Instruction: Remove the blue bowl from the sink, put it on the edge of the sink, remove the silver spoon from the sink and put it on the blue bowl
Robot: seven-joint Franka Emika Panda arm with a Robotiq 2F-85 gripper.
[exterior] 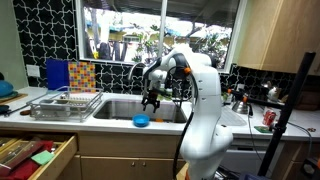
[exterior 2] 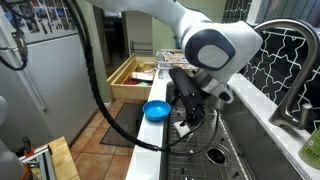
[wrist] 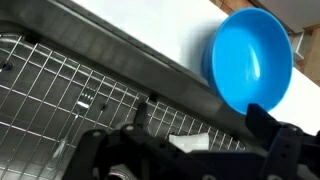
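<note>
Close beneath the wrist camera, the gripper (wrist: pixel 195 150) holds its dark fingers (wrist: pixel 285 148) spread wide, nothing between them, above the wire grid (wrist: pixel 60 90) on the floor of the sink (wrist: pixel 120 55). Just past the steel wall, the blue bowl (wrist: pixel 250 55) sits upright on the pale countertop (wrist: pixel 160 30), out of the basin. Only an exterior view adds the curved faucet (exterior 2: pixel 290 60) and an open drawer (exterior 2: pixel 130 72). Farther off, another shows the dish rack (exterior: pixel 65 103) beside the basin.
</note>
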